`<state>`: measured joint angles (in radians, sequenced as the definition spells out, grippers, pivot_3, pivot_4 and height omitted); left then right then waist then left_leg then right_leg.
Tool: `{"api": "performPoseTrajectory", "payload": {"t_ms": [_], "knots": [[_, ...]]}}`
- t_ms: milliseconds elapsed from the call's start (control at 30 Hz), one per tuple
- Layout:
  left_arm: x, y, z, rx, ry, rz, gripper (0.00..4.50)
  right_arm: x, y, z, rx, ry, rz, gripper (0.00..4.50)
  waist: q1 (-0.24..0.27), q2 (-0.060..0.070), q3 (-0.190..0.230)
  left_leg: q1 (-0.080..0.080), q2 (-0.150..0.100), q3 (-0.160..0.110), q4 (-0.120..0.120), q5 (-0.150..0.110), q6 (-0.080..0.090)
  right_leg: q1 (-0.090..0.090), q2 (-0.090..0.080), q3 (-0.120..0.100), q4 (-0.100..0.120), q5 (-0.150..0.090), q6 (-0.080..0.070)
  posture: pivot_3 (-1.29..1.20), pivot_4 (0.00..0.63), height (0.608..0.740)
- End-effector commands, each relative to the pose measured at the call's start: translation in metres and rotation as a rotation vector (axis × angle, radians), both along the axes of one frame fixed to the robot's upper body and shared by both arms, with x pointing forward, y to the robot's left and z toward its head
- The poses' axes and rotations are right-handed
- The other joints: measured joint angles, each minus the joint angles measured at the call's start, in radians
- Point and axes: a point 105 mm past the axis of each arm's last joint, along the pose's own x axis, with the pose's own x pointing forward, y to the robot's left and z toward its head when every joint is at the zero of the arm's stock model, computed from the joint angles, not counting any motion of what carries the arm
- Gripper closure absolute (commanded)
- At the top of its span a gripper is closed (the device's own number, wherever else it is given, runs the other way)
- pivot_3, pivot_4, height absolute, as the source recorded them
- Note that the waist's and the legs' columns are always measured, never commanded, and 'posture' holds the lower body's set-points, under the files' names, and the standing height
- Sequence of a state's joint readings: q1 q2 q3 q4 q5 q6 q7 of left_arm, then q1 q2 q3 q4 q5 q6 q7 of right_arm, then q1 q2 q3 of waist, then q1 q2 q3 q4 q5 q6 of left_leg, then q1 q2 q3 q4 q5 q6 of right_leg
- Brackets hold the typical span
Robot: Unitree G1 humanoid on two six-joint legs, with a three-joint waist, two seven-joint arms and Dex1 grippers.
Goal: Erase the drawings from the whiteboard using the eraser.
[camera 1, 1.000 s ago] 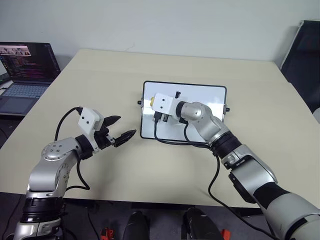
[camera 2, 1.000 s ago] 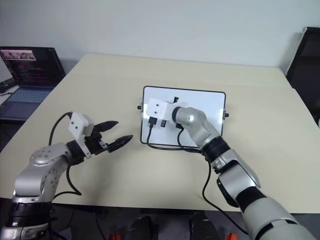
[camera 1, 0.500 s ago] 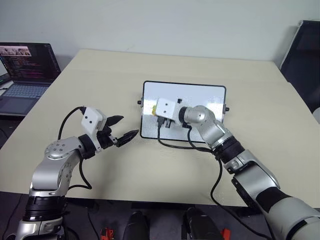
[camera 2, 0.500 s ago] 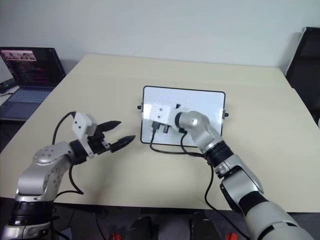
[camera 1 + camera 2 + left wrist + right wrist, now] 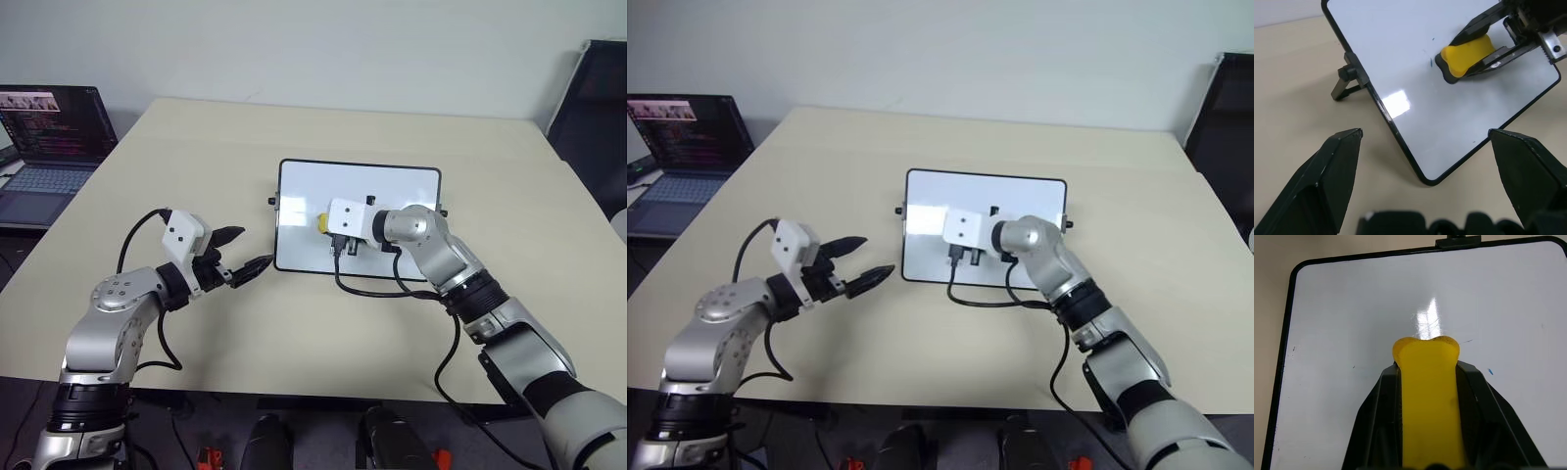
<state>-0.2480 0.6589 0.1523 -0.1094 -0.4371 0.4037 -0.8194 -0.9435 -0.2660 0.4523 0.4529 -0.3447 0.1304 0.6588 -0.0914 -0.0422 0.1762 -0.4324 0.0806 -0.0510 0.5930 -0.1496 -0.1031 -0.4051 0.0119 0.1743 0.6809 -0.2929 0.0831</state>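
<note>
Right wrist view showed the right gripper (image 5: 1427, 377) clamping the eraser (image 5: 1426, 396) flat on the whiteboard (image 5: 1352, 308); firm, even strokes should clear remaining blue specks (image 5: 1490, 371).

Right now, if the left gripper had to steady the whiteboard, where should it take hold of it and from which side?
Probably by the short side nearest the left gripper, at the small black knob jutting from the frame. The whiteboard is propped up, and its thin frame gives little else to pinch. The left gripper is open just off that side, while the right gripper holds the eraser on the board's face.
</note>
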Motion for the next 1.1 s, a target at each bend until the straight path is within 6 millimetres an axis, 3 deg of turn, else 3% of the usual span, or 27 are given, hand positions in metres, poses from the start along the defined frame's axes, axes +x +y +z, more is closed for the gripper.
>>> {"api": "performPoseTrajectory", "payload": {"t_ms": [33, 167, 367, 433, 700, 833, 967, 1033, 1100], "knots": [[-0.001, -0.006, 0.015, 0.003, -0.058, -0.028, 0.00, 0.026, -0.027, 0.016, 0.025, -0.107, -0.172, 3.38, 0.001, 0.000, 0.000, 0.000, 0.000, 0.000, 0.000, 0.000, 0.000, 0.000, 0.000, 0.000, 0.000, 0.000, 0.000, 0.00, 0.150, 0.740], [-0.001, -0.005, 0.016, 0.004, -0.060, -0.026, 0.00, 0.020, -0.026, -0.001, -0.018, -0.014, -0.125, 3.38, 0.003, 0.000, 0.000, 0.000, -0.001, 0.000, 0.001, 0.000, 0.000, -0.001, -0.001, 0.000, -0.002, 0.000, 0.000, 0.00, 0.150, 0.740], [-0.001, -0.006, 0.017, 0.002, -0.063, -0.026, 0.00, -0.016, -0.007, -0.035, -0.160, 0.113, 0.099, 3.38, 0.001, 0.000, 0.000, 0.000, 0.000, 0.000, 0.000, 0.001, 0.000, 0.000, 0.000, 0.000, -0.002, -0.001, 0.001, 0.00, 0.150, 0.740], [-0.001, -0.006, 0.017, 0.003, -0.063, -0.026, 0.00, -0.016, -0.005, -0.035, -0.158, 0.091, 0.103, 3.38, 0.001, 0.000, 0.000, 0.000, 0.000, 0.000, -0.001, 0.001, 0.000, 0.001, 0.000, 0.000, -0.001, -0.001, 0.001, 0.00, 0.150, 0.740], [-0.001, -0.006, 0.017, 0.003, -0.061, -0.028, 0.00, 0.022, -0.022, 0.006, -0.032, -0.115, -0.124, 3.38, 0.000, 0.001, 0.000, 0.000, 0.000, 0.000, 0.000, 0.001, 0.000, -0.002, 0.000, 0.000, -0.001, 0.000, 0.000, 0.00, 0.150, 0.740], [-0.001, -0.006, 0.017, 0.004, -0.061, -0.029, 0.00, 0.012, -0.020, -0.013, -0.075, -0.011, -0.066, 3.38, 0.002, 0.000, 0.000, 0.000, -0.001, 0.000, 0.000, 0.001, 0.000, -0.001, -0.001, 0.001, -0.002, 0.000, 0.000, 0.00, 0.150, 0.740], [-0.001, -0.007, 0.017, 0.003, -0.060, -0.032, 0.00, -0.015, -0.016, -0.042, -0.171, 0.142, 0.058, 3.38, 0.002, 0.000, 0.000, 0.000, -0.001, 0.000, 0.000, 0.001, 0.000, -0.001, -0.001, 0.000, -0.002, -0.001, 0.000, 0.00, 0.150, 0.740], [-0.001, -0.007, 0.017, 0.002, -0.060, -0.032, 0.00, -0.019, -0.016, -0.044, -0.179, 0.156, 0.067, 3.38, 0.001, 0.000, 0.000, 0.000, 0.000, 0.000, -0.001, 0.001, 0.000, 0.000, 0.000, 0.000, -0.002, -0.002, 0.000, 0.00, 0.150, 0.740], [-0.001, -0.007, 0.017, 0.001, -0.059, -0.034, 0.00, -0.010, -0.019, -0.034, -0.144, 0.103, 0.017, 3.38, 0.002, 0.000, 0.000, -0.001, 0.000, 0.000, -0.003, 0.001, 0.000, 0.000, 0.000, 0.000, -0.002, -0.002, 0.000, 0.00, 0.150, 0.740]]}}
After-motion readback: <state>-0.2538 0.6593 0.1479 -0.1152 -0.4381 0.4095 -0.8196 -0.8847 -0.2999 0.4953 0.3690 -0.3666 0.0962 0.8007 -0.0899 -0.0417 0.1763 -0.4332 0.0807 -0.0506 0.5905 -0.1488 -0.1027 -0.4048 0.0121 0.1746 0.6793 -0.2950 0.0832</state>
